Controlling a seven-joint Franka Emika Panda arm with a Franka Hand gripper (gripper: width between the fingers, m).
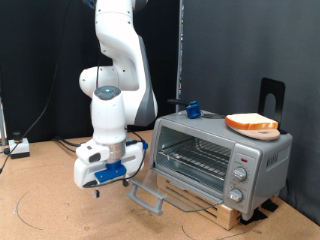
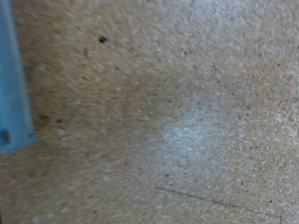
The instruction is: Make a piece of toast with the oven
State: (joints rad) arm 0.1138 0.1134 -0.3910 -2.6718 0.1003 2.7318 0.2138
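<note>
Exterior view: we see the oven (image 1: pixel 222 158) at the exterior view's right, sitting on a wooden slatted base (image 1: pixel 232 212) on the desk (image 1: pixel 50 200). Its door (image 1: pixel 150 193) is folded down and open, with the wire rack (image 1: pixel 195 155) exposed and nothing on it that we can see. The piece of toast (image 1: pixel 252 123) lies on a round wooden board (image 1: pixel 262 130) on top of the oven, near its right end, so it is not in the oven yet. A small blue object (image 1: pixel 193 108) sits on the oven top toward the back left. The end effector (image 1: pixel 112 178) hangs low over the desk, just left of the open door's handle edge and well apart from the toast. We see nothing between its fingers; they are fully open.

As we judge it, doing this step well means lifting clear of the door edge before crossing to the oven top, since the door sticks out right beside the end effector. Open desk lies to the exterior view's left and bottom. A black upright panel (image 1: pixel 272 98) behind the toast limits room at the far side.

Wrist view: we see only speckled desk surface (image 2: pixel 187 112) and a blue-grey strip (image 2: pixel 11 84) along one edge, most likely the oven door's handle. No toast shows here.
</note>
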